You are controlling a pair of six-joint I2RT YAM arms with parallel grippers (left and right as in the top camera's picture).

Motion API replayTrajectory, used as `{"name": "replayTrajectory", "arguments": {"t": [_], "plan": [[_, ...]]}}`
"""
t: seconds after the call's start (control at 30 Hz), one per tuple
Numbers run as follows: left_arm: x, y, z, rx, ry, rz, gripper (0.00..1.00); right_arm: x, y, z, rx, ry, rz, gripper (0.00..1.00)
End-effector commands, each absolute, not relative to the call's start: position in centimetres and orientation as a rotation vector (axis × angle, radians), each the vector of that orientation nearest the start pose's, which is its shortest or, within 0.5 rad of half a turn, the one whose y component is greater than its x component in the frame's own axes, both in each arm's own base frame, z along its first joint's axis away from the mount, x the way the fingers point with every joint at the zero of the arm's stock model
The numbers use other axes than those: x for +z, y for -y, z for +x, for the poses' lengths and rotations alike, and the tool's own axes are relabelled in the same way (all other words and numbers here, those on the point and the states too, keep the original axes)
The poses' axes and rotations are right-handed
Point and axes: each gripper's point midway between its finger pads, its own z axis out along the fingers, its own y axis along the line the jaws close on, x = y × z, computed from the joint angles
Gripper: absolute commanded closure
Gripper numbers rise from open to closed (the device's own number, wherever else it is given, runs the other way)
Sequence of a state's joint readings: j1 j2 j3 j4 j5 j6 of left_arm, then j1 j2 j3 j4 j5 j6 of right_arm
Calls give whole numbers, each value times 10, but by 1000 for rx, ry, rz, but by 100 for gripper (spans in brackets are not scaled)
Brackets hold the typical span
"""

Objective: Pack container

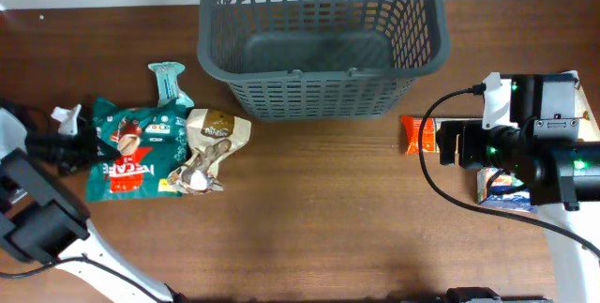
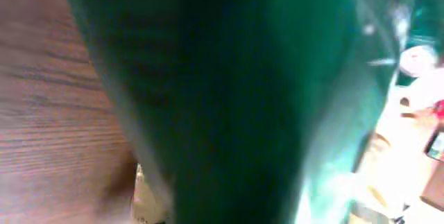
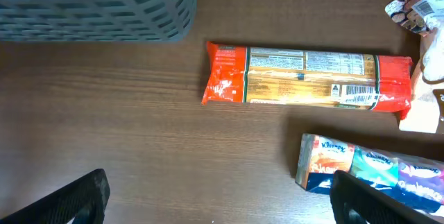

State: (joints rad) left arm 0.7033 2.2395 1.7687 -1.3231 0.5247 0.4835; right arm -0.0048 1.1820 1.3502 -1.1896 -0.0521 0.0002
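Observation:
The container, a dark grey lattice basket [image 1: 319,97], stands at the far middle of the table; its corner shows in the right wrist view [image 3: 97,5]. A green coffee packet [image 1: 131,167] lies at the left. My left gripper [image 1: 89,143] is at that packet's left edge. The blurred green packet [image 2: 243,99] fills the left wrist view and hides the fingers. My right gripper [image 3: 222,203] is wide open and empty above bare wood, near an orange pasta packet [image 3: 305,75] and a tissue pack [image 3: 374,172].
A brown packet [image 1: 214,134] and a teal strip packet [image 1: 169,80] lie beside the green packet. The pasta packet [image 1: 417,134] sits right of the basket, partly under my right arm. A foil packet [image 3: 416,9] lies at the far right.

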Motion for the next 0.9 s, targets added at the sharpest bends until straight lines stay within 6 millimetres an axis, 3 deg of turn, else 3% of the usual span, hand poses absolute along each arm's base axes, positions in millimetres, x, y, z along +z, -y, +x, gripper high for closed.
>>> {"name": "replayTrajectory", "arguments": {"t": [0.0,0.2,0.33,0.47,0.63,0.87], "plan": [[108,-189,381,-809,-2735,-363,98,254,-8,281,61,-2578,-3,1],[204,-192,398,-712,-2586,-262,98,252,-8,278,61,-2592,-3,1],[274,-176,406,-745,-2414,-171,98,252,-8,278,61,-2591,-3,1],[327,-158,406,-754,-2296,-125,98,252,-8,278,61,-2592,-3,1],[370,-136,399,-717,-2212,-41,98,251,-8,277,61,-2595,-3,1],[393,-122,388,-676,-2180,7,98,250,-8,275,61,-2603,-3,1]]}}
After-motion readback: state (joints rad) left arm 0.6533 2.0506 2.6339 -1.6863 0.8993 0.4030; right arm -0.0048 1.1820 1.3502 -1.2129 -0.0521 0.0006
